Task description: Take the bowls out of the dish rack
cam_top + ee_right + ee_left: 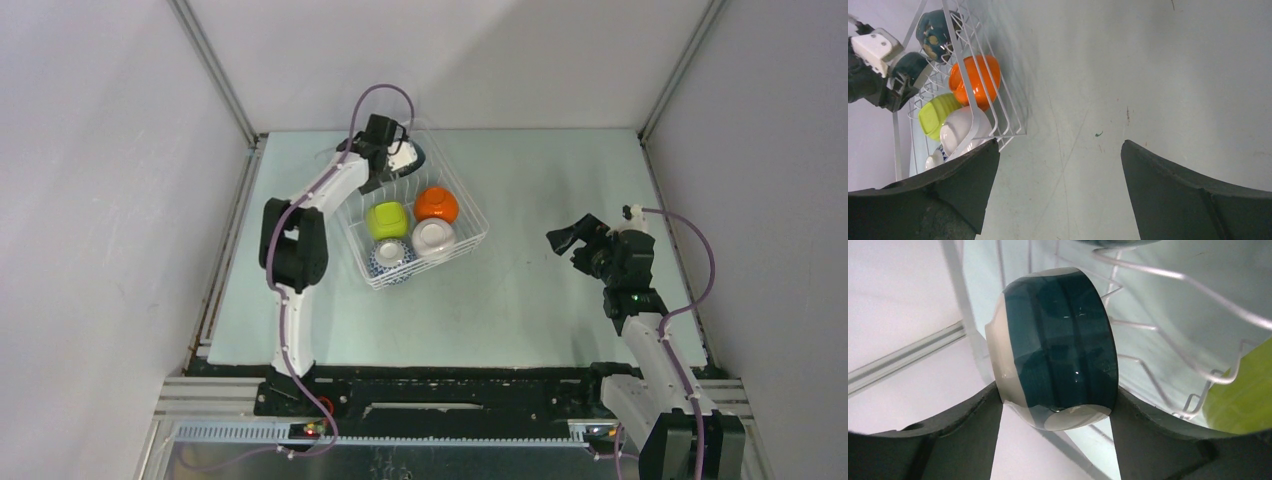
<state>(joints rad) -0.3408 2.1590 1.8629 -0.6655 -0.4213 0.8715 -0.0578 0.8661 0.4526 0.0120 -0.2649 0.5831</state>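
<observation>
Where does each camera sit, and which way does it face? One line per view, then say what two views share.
Top external: above and behind the arms, looking down on the table; left arm, right arm and both bases show.
Left wrist: on the left arm, facing along its jaws, closed on the teal-and-white bowl in the dish rack.
Right wrist: on the right arm, facing down at bare table between its open jaws.
Shared: top and right wrist views both show the orange bowl.
</observation>
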